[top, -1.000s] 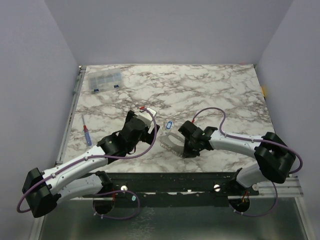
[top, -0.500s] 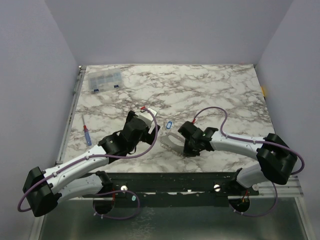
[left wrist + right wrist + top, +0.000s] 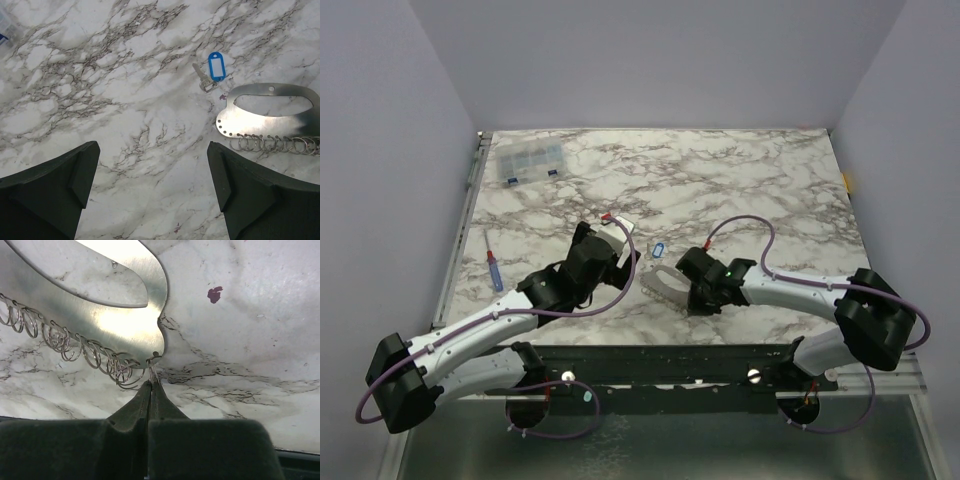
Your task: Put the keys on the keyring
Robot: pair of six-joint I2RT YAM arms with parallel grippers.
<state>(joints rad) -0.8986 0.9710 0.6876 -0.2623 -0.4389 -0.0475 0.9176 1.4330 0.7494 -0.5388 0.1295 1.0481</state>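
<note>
Silvery keyring (image 3: 152, 371), lower centre, is pinched by the right gripper (image 3: 150, 389), likely for pulling off the plate (image 3: 115, 315); left gripper (image 3: 152, 150) is held wide.

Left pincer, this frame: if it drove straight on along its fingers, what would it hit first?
Probably the bare marble table; nothing else lies ahead of the open left pincer. The blue tag and metal plate sit right of that line, though depth is unclear.
</note>
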